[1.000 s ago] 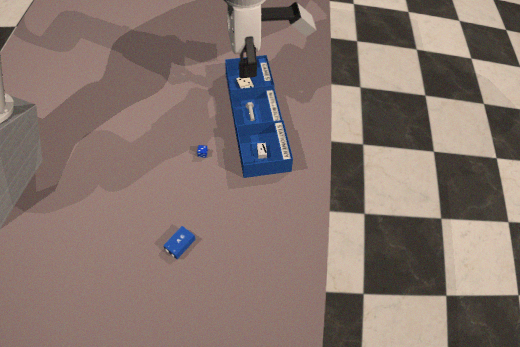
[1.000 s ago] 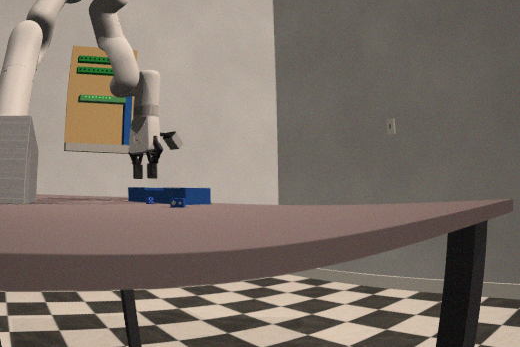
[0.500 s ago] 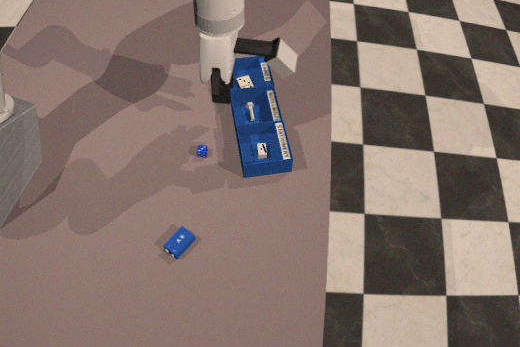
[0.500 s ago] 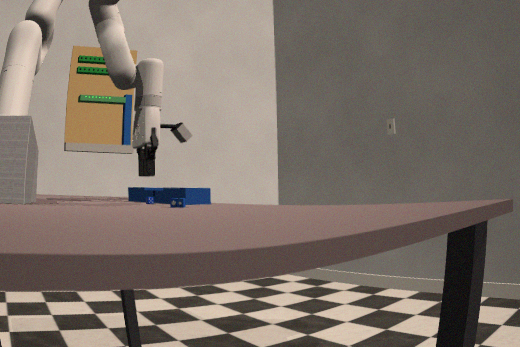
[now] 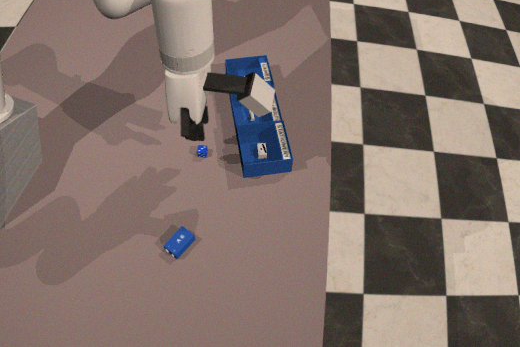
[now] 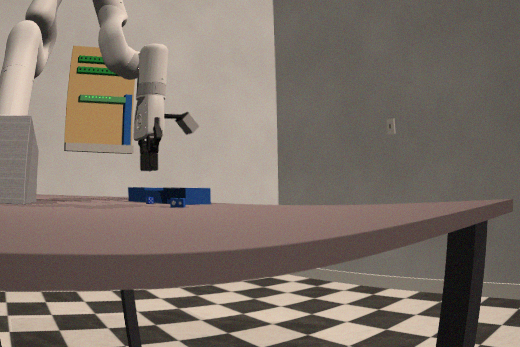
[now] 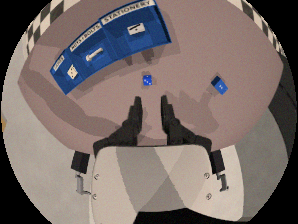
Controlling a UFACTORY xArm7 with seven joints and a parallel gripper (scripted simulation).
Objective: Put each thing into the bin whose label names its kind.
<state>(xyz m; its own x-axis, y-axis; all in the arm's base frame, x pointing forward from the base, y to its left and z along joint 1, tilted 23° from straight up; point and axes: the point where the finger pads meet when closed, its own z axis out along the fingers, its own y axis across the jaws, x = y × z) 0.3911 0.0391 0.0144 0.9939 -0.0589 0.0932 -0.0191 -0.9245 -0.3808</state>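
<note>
From the wrist view the gripper (image 7: 150, 111) hangs well above the table (image 5: 280, 257) with its fingers drawn fairly narrow and nothing between them; a gap shows plainly between the two black tips. Just past those tips lies the small blue die (image 7: 147, 80), alone on the brown top, and it looks like the thing to fetch next, since one bin label reads GAMES. To take it well, the fingers would need to spread wider than the die before the descent, the tips should be centred over it with the fingers square to two opposite faces, and the arm should come straight down so a tip does not nudge so light a piece and roll it away. Closing gently and low on the cube should keep it from squirting out. Off to one side, well apart from the die, lies the blue battery (image 7: 218, 84), lying flat; no label I can read seems to name it, though the middle label is too blurred to be sure. Nearer the die stands the blue three-part bin (image 7: 61, 80), with a small pale item already in each compartment; the GAMES end (image 5: 265, 73) is the far compartment in the top view, but the carry need not run over the other two.
</note>
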